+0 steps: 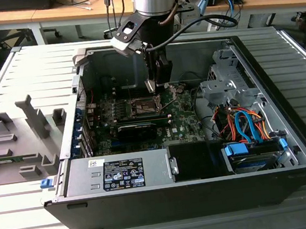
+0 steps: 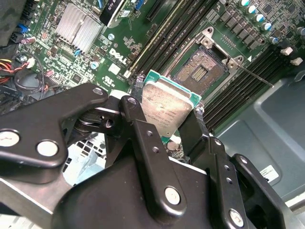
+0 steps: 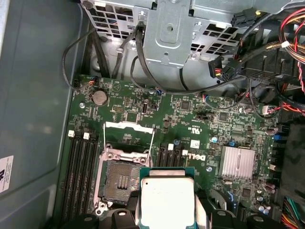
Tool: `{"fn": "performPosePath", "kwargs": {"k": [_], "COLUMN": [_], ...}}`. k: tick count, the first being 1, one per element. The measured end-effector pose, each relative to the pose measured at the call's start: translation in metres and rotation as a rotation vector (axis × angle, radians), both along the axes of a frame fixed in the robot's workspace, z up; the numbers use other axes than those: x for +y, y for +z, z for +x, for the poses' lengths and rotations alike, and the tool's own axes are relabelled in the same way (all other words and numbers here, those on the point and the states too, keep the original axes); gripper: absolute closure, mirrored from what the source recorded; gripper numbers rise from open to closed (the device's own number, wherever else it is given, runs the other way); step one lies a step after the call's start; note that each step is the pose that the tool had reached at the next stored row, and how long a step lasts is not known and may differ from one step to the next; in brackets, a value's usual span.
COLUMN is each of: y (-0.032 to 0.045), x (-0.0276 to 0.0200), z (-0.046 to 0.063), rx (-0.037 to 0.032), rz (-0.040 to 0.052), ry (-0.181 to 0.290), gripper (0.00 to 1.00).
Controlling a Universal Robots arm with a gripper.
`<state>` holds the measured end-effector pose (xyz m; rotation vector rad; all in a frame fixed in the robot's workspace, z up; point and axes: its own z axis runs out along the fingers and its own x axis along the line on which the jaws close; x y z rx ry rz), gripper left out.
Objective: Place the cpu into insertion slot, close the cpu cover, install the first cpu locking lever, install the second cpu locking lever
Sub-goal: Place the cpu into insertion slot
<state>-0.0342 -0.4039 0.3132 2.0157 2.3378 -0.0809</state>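
Observation:
My gripper (image 1: 152, 85) is shut on the cpu (image 2: 164, 107), a flat square chip with a silver-grey top, held by two opposite edges between black fingers (image 2: 136, 124). The cpu (image 3: 167, 202) hangs tilted a little above the green board, beside the insertion slot (image 3: 121, 183) and not in it. The insertion slot (image 2: 200, 71) lies open, its dark contact field bare. The cpu cover (image 3: 129, 126) is swung back from the socket as a thin silvery frame. Two thin wire levers (image 3: 151, 138) stand unlatched on either side of the socket, and one lever (image 2: 252, 74) sticks out past it.
The open computer case (image 1: 291, 148) lies on a slatted table. Memory slots (image 3: 81, 167) flank the socket; a finned heatsink (image 3: 237, 162) and a black expansion card (image 1: 137, 129) sit near. A drive cage (image 1: 224, 83), loose cables (image 1: 244, 125) and the power supply (image 1: 118, 172) crowd the exterior view's right and front.

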Motion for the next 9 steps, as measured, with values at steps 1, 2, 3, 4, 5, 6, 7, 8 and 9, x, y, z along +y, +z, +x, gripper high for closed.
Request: {"fn": "performPosePath", "kwargs": {"k": [1,2,3,4,5,6,7,8,9], "y": [0.0000,0.0000,0.0000,0.0000,0.0000,0.0000,0.0000,0.0000,0.0000], "x": [0.0000,0.0000,0.0000,0.0000,0.0000,0.0000,0.0000,0.0000,0.0000], "z": [0.0000,0.0000,0.0000,0.0000,0.0000,0.0000,0.0000,0.0000,-0.0001], "rx": [-0.0001,0.0000,0.0000,0.0000,0.0000,0.0000,-0.0001,0.0000,0.0000], "rz": [-0.0005,-0.0008,-0.0008,-0.0011,-0.0014,-0.0015,-0.0017,-0.0019,-0.0022], "ry": [-0.004,-0.007,-0.008,-0.010,-0.012,-0.013,-0.015,-0.016,-0.019], "gripper": [0.46,0.46,0.46,0.46,0.46,0.46,0.46,0.46,0.46]}}
